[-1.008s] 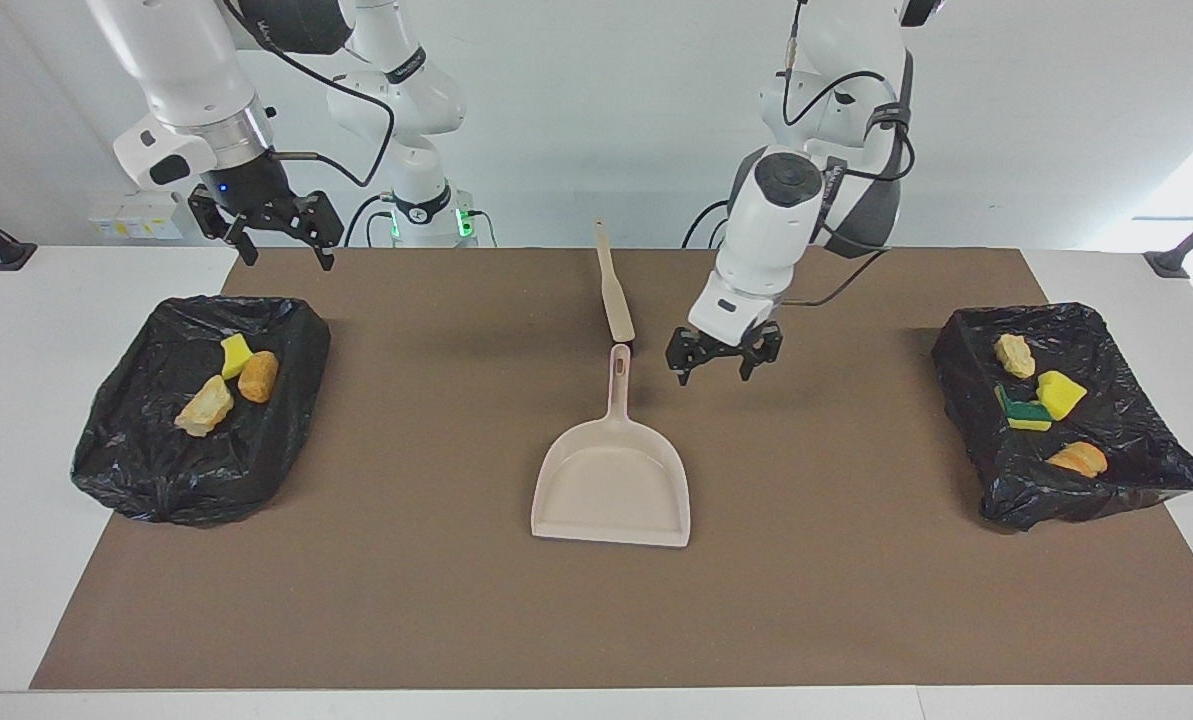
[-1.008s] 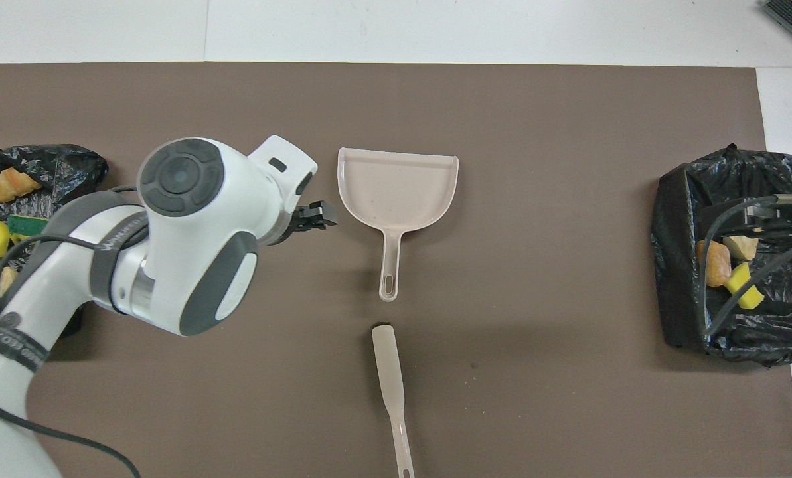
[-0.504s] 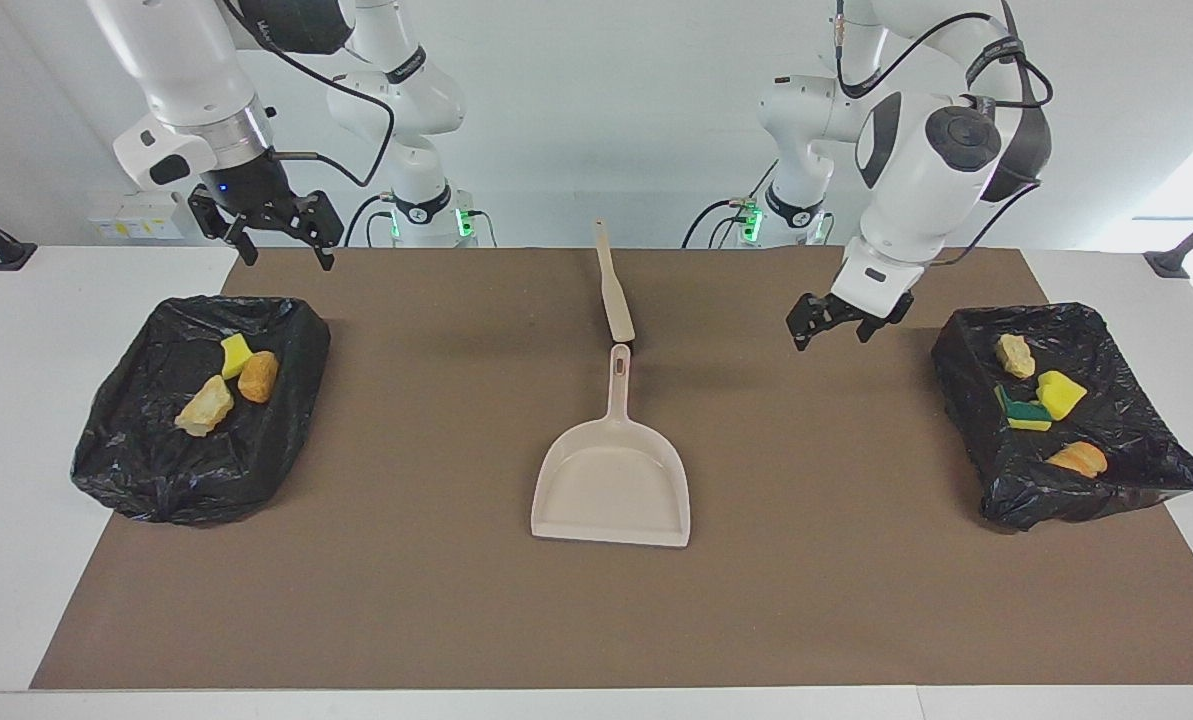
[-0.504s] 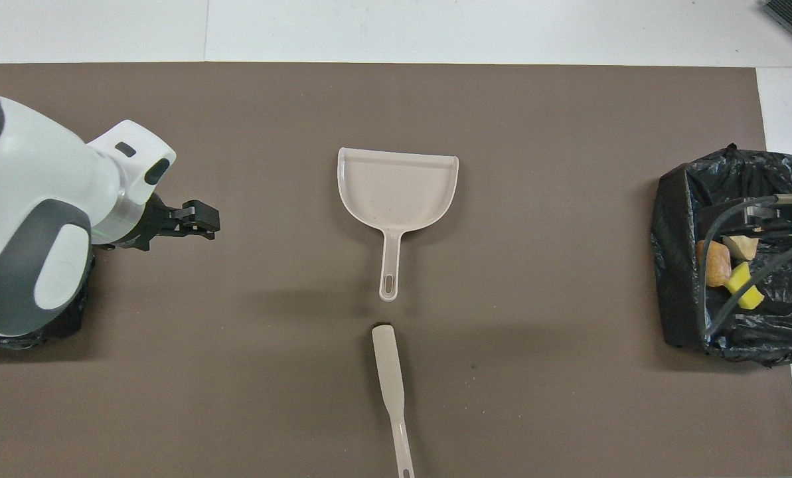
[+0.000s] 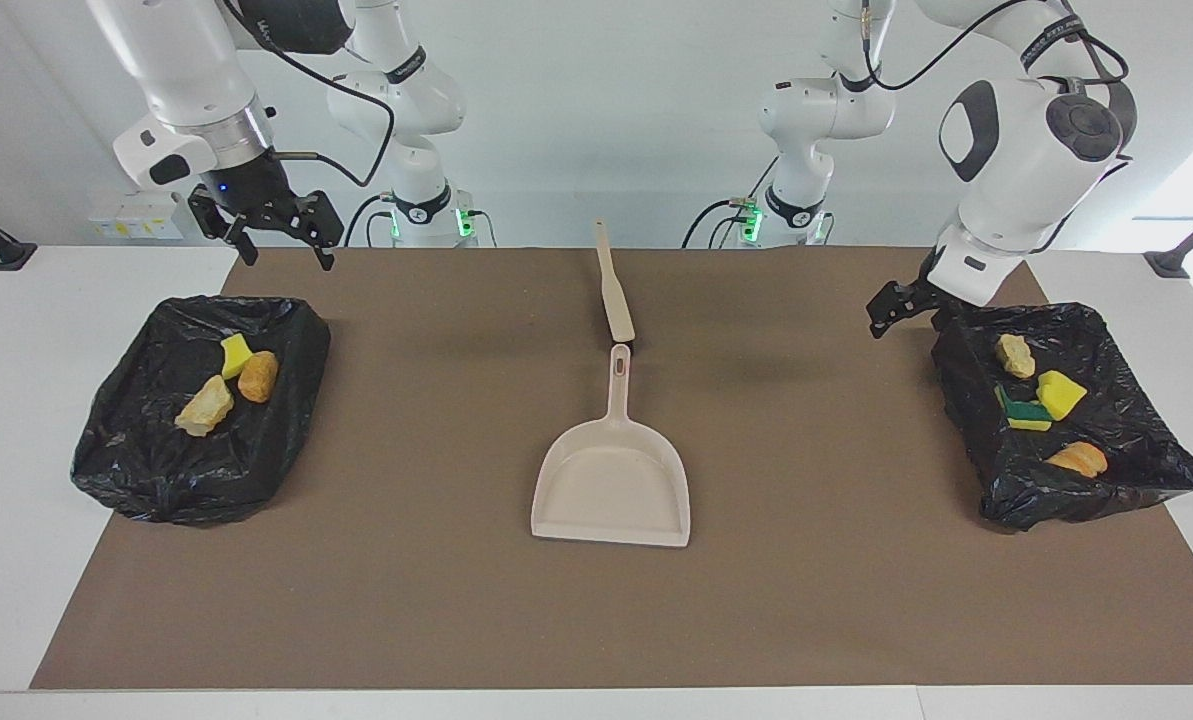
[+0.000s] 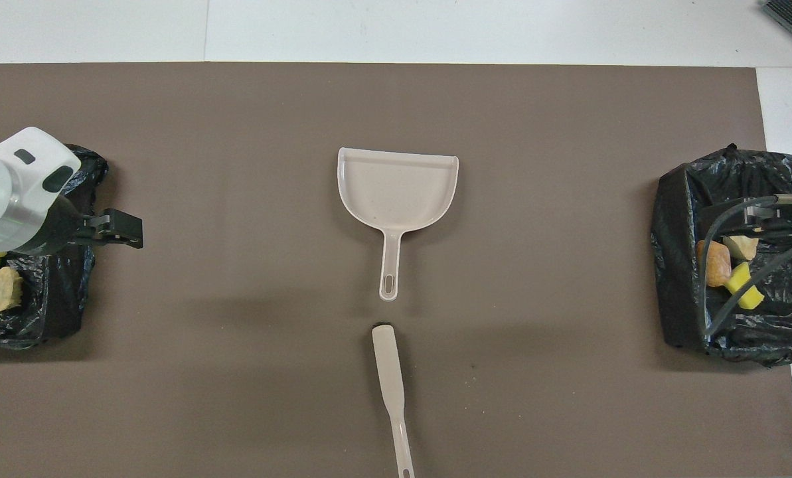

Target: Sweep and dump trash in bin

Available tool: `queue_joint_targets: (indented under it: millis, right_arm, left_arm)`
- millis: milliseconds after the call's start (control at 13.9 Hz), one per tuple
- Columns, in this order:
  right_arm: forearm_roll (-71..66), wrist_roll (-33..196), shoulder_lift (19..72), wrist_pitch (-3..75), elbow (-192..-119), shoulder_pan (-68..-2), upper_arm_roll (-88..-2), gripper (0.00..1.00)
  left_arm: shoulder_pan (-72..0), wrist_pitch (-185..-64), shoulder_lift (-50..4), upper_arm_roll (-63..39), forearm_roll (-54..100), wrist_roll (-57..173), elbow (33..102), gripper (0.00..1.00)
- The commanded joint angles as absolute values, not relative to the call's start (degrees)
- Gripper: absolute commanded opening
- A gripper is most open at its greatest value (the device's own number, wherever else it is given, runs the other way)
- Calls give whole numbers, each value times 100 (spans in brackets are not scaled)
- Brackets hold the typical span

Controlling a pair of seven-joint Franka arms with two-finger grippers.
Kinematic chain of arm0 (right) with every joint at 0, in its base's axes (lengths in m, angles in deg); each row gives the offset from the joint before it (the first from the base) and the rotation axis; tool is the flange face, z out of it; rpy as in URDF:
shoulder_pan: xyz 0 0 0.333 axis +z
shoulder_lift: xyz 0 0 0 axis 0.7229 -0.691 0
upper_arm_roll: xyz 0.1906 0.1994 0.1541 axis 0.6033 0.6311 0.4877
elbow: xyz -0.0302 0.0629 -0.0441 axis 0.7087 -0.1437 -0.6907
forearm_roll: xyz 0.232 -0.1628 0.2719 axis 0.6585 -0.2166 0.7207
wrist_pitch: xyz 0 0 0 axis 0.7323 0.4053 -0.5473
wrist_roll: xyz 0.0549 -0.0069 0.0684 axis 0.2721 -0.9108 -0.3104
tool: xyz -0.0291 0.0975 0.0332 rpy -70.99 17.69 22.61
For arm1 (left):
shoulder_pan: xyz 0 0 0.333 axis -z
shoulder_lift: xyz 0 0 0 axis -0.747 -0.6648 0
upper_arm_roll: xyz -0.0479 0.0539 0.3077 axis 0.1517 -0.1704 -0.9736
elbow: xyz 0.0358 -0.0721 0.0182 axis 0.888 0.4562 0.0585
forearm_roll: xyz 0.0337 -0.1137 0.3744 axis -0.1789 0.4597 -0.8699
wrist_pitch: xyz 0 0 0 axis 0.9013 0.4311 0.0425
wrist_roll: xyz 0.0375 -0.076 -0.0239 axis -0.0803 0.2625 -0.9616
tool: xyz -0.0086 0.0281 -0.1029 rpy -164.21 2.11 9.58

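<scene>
Over the rim of the black-lined bin (image 5: 1066, 415) at the left arm's end of the table, my left gripper (image 5: 906, 308) hangs with its fingers spread and nothing between them. My right gripper (image 5: 274, 232) hangs, likewise spread and empty, high up at the other bin (image 5: 196, 410), where that arm waits.

The trash already lies in the two bins: a tan chunk (image 5: 1014, 355), a yellow sponge piece (image 5: 1061, 393), a green-and-yellow sponge (image 5: 1024, 412) and an orange-brown lump (image 5: 1078, 458) in the one under my left gripper; a yellow piece (image 5: 236, 355), an orange-brown lump (image 5: 257, 376) and a tan chunk (image 5: 204, 406) in the other. The dustpan (image 5: 611, 480) and the brush (image 5: 614, 288) lie untouched mid-mat, the pan's handle to the brush's head, and no scraps show on the mat.

Risks, as I judge them: my left fingers sit close to the loose bag edge, so a low sideways move could snag the liner, drag the bin and spill its scraps. The brush lies flat, so a shallow pinch may slip.

No legible brand or label appears on the tools or bins; lettering on the arms cannot be read.
</scene>
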State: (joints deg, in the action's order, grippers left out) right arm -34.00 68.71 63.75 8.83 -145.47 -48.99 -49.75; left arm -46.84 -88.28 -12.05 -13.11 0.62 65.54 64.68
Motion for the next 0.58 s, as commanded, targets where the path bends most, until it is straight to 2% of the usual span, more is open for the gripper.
queue_joint_targets:
  millis: [0,288,504]
  right_arm:
    - [-3291,6778,6415,835,-14534,-4963,-4939,100]
    - [-3291,6787,6415,844,-14534,-4963,-4939,100]
    - [-3291,6787,6415,826,-14534,-4963,-4939,100]
  left_arm:
    - [-4973,-8762,-871,-1248,156,6880,6632,100]
    - [-5282,-8595,-686,-1256,147,7347,6518,100]
    - [-5194,-8359,-546,-1195,121,7321,6009,100]
